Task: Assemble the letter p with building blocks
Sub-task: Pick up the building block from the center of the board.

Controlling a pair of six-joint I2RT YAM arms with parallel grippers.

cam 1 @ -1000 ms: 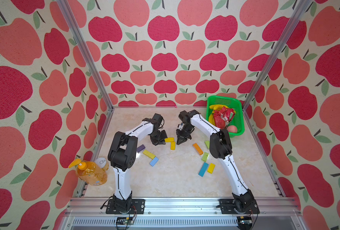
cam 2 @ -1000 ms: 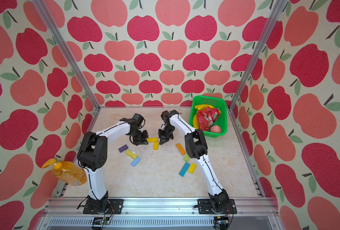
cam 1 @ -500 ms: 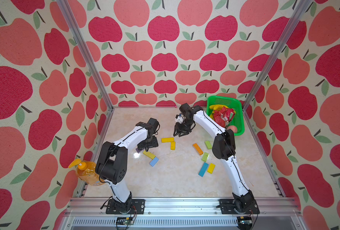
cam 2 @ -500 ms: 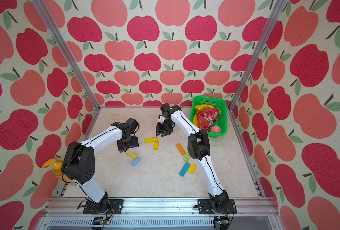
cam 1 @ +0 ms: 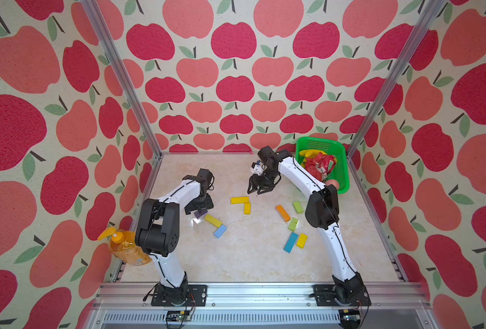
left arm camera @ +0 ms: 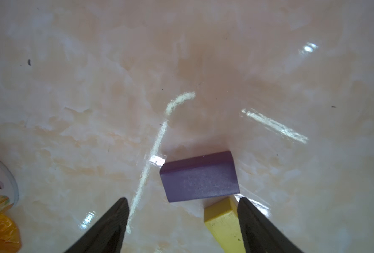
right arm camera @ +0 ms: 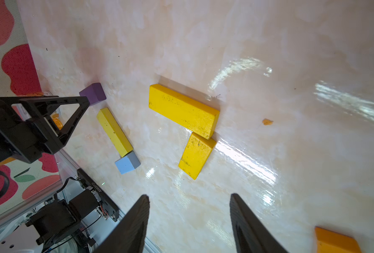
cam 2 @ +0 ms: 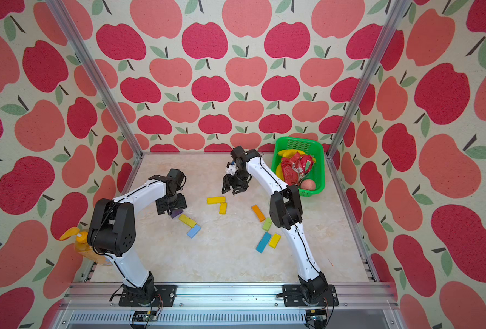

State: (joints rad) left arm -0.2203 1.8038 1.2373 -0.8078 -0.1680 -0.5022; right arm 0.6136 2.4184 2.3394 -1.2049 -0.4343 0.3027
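Left fingers (left arm camera: 256,223) now spread wide and empty, poised over the purple block (left arm camera: 200,177) beside a long yellow block (left arm camera: 223,221); right fingers (right arm camera: 131,227), likewise parted and empty, have backed off the yellow pair (right arm camera: 183,110), left butted in an L mid-bench (cam 1: 236,256); the P looks barely begun, purple probably next

Apple-print walls (cam 1: 236,85), glossy marble-look floor (cam 1: 250,262), aluminium corner posts (cam 1: 122,77)

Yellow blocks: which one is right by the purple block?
The long yellow block lying between the purple block and the pale blue block, near the left claw. The other three yellow ones lie farther off.
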